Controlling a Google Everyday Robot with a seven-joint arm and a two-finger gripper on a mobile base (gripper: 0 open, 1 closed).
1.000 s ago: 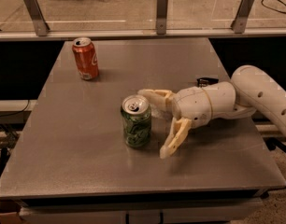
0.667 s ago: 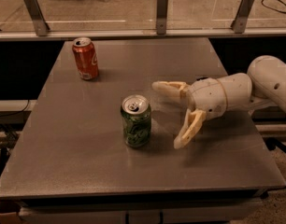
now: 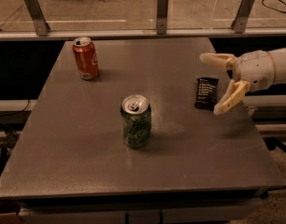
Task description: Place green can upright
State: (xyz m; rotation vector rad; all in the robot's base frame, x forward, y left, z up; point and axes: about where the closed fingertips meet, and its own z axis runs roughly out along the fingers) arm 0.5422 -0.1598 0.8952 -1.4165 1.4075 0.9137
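Camera view: green can well apart from gripper

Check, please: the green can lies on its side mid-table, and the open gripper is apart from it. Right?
No. The camera view shows the green can standing upright, not on its side; the open gripper is indeed apart from it.
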